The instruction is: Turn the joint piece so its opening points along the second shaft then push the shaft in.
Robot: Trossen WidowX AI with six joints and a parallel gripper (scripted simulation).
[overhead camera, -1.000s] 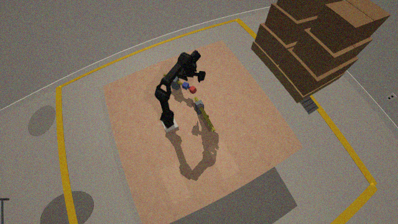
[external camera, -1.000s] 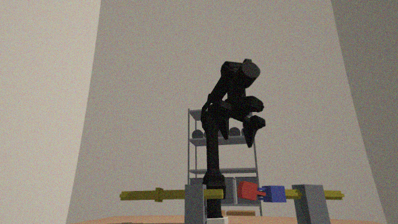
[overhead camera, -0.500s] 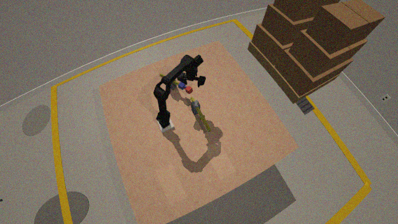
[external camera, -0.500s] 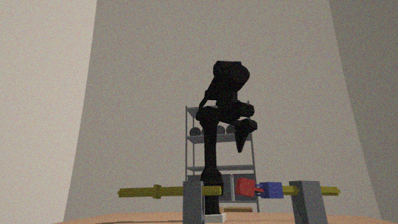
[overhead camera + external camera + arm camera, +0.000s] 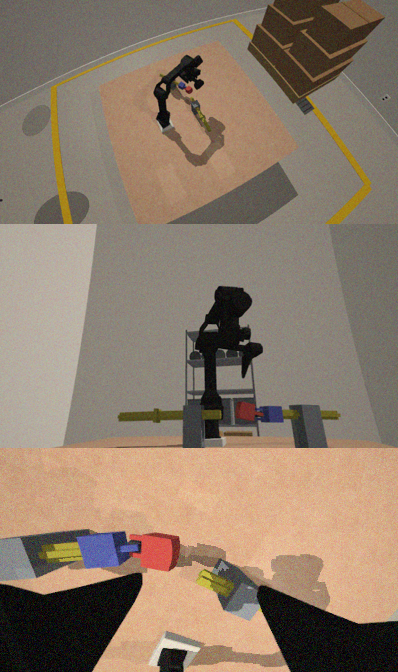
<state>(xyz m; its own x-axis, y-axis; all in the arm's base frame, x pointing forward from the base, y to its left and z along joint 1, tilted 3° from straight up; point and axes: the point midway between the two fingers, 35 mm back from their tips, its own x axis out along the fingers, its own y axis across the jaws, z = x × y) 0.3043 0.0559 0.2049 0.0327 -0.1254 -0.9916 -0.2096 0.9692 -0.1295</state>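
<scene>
The red square joint piece [image 5: 188, 89] [image 5: 245, 411] [image 5: 159, 552] is hinged to a blue piece [image 5: 181, 85] [image 5: 273, 414] [image 5: 101, 550] on the first yellow shaft [image 5: 329, 415] [image 5: 62, 552], held by a grey block [image 5: 306, 423] [image 5: 17, 558]. The second yellow shaft [image 5: 208, 126] [image 5: 169, 415] [image 5: 215, 582] passes through its grey block [image 5: 195, 105] [image 5: 192, 426] [image 5: 242, 603]. Its near end is apart from the red piece. The red opening faces that side; its exact alignment is unclear. My gripper [image 5: 201, 585] is open and empty, well above the parts.
The white arm base [image 5: 166, 127] [image 5: 216, 442] [image 5: 192, 640] stands beside the two shafts. A collar [image 5: 157, 415] sits on the second shaft's outer part. Stacked brown boxes [image 5: 311, 50] stand beyond the work surface. A shelf rack [image 5: 230, 392] is behind the arm.
</scene>
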